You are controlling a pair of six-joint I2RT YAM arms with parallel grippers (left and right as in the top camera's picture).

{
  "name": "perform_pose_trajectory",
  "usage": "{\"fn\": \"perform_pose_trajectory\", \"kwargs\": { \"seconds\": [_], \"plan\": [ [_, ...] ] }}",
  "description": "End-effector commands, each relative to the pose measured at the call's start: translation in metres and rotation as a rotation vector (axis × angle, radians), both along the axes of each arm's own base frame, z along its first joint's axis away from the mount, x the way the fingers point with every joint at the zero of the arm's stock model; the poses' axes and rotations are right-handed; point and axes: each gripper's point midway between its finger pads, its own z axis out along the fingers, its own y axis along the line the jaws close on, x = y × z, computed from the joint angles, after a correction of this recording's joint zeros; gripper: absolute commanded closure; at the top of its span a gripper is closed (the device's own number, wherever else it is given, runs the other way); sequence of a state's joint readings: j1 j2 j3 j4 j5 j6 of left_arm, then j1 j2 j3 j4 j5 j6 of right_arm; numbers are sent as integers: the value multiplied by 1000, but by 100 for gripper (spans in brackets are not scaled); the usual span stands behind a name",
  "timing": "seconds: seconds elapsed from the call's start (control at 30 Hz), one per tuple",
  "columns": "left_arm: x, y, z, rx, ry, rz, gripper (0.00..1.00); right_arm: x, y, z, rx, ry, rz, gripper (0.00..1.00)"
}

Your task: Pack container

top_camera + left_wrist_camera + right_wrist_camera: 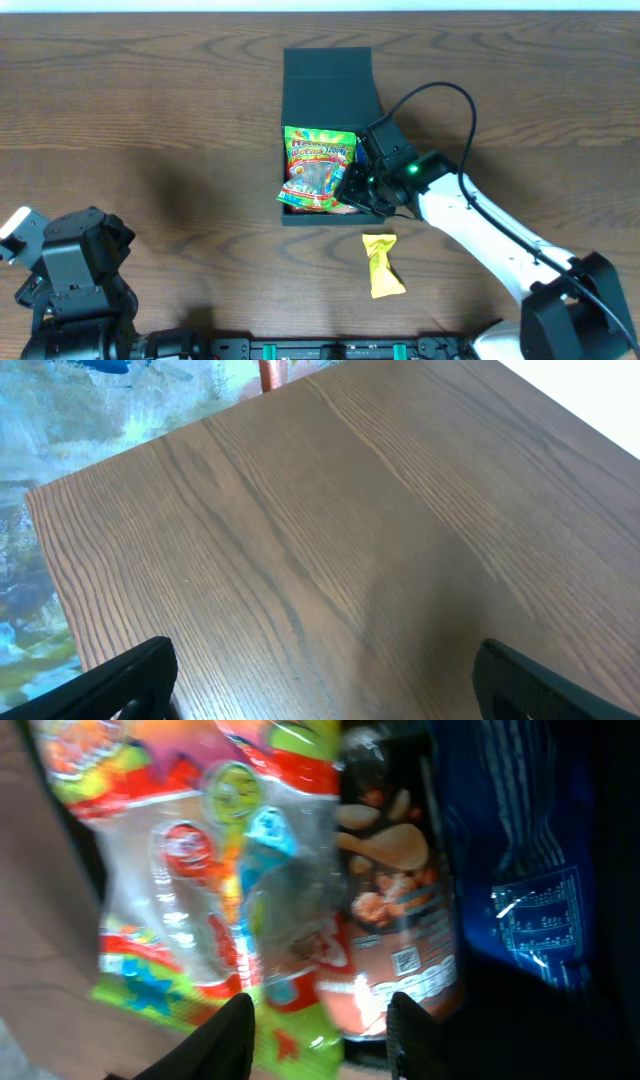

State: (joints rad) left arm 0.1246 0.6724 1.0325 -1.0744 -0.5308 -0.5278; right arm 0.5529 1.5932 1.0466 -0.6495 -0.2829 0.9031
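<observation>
The container (327, 80) is a dark square box in the middle of the table, its flap lid open at the far side. Inside lies a green and red sweets packet (318, 170). My right gripper (355, 190) is at the box's front right corner, low over that packet. In the right wrist view my right gripper (322, 1035) has its fingers apart over the edge of the sweets packet (200, 890), beside a dark crisps packet (395, 890) and a blue packet (520, 910). My left gripper (325, 675) is open and empty above bare wood.
A yellow snack packet (382, 265) lies on the table in front of the box, near the right arm. The left arm (70, 265) rests at the front left corner. The table's left edge (45, 550) shows in the left wrist view.
</observation>
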Motion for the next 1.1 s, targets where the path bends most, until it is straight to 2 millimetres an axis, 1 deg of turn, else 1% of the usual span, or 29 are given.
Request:
{"fn": "perform_pose_trajectory", "kwargs": {
  "seconds": [0.0,0.07,0.1,0.17,0.2,0.27,0.3,0.57,0.73,0.77,0.8,0.83,0.87,0.9,0.93,1.07],
  "plan": [
    [-2,2,4,3,-15,21,5,-8,1,-9,-6,19,14,64],
    [-2,2,4,3,-15,21,5,-7,1,-10,-4,16,14,74],
    [-2,2,4,3,-15,21,5,-7,2,-9,-3,14,14,78],
    [-2,2,4,3,-15,21,5,-6,2,-9,0,9,15,79],
    [-2,2,4,3,-15,21,5,-6,2,-9,-1,9,15,82],
    [-2,2,4,3,-14,21,5,-5,2,-9,0,7,15,94],
    [-2,2,4,3,-15,21,5,-4,2,-9,-5,0,21,99],
    [-2,2,4,3,-15,21,5,4,-17,-15,-120,-64,26,99],
    [-2,2,4,3,-14,21,5,7,-21,-16,-146,-78,18,98],
    [-2,2,4,3,-15,21,5,7,-21,-16,-146,-78,18,85],
    [-2,2,4,3,-15,21,5,7,-21,-16,-146,-79,19,68],
    [-2,2,4,3,-15,21,5,7,-20,-15,-146,-80,21,61],
    [-2,2,4,3,-15,21,5,7,-18,-14,-142,-89,24,58],
    [-2,2,4,3,-15,21,5,8,-17,-10,-140,-103,27,58],
    [-2,2,4,3,-15,21,5,9,-17,-5,-149,-127,25,61],
    [-2,2,4,3,-15,21,5,3,-27,26,-197,-227,14,78]
  ]
}}
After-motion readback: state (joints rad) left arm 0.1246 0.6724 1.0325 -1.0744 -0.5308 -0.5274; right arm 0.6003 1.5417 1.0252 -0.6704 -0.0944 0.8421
